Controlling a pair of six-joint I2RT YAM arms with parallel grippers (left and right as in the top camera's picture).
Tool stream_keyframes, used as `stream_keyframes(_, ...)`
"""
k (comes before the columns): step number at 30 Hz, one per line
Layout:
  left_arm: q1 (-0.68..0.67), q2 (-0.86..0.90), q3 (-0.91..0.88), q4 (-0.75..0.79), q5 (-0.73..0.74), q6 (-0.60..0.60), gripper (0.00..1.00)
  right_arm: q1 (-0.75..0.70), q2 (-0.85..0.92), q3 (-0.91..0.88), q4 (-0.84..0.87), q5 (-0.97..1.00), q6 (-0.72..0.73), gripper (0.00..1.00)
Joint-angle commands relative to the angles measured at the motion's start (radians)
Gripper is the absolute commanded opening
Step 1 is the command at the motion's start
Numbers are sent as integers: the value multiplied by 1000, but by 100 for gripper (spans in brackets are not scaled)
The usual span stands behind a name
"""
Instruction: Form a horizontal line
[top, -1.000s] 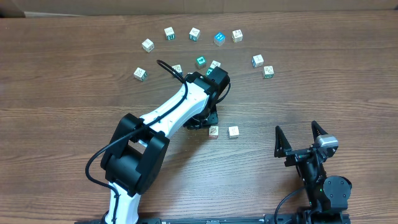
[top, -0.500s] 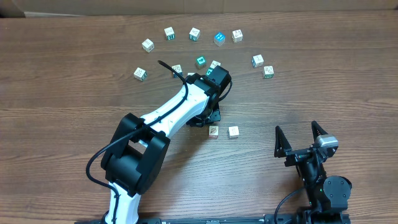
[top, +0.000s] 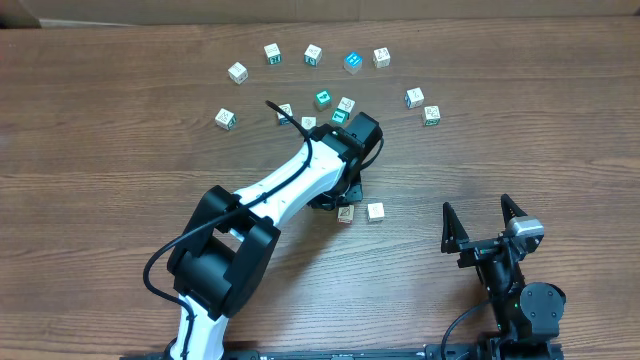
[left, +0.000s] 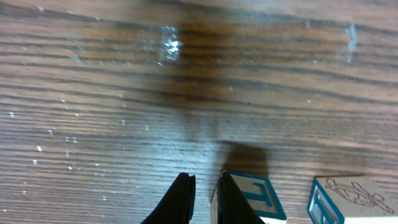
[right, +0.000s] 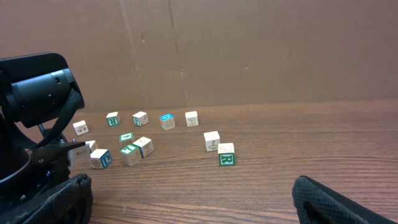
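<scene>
Now my left pincer (left: 204, 180), nearly together and empty, has slid up beside the lettered block (left: 252, 193) at its right; a nudge would close the gap to the next block (left: 351, 198).

Wood-grain desk (top: 520, 150), cardboard wall (right: 249, 50) along its far edge. Near that edge, loose cubes (top: 313, 54) lie in an arc: one blue-topped cube (top: 352, 62), one green-topped cube (top: 323, 99) just inside it.
</scene>
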Motion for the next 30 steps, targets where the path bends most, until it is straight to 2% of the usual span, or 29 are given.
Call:
stream_keyframes(1, -5, 4, -10, -8, 8, 19, 11, 5, -10, -11, 5, -6, 6, 100)
stream_keyframes(7, -5, 4, -10, -21, 8, 18, 9, 5, -10, -11, 5, -6, 6, 100)
stream_keyframes(16, -5, 4, -10, -61, 0, 19, 14, 5, -10, -11, 6, -6, 6, 100)
stream_keyframes(23, -11, 4, -10, -68, 9, 34, 7, 5, -10, -11, 5, -6, 6, 100)
stream_keyframes(30, -13, 4, -10, -68, 42, 65, 7, 5, -10, -11, 6, -6, 6, 100)
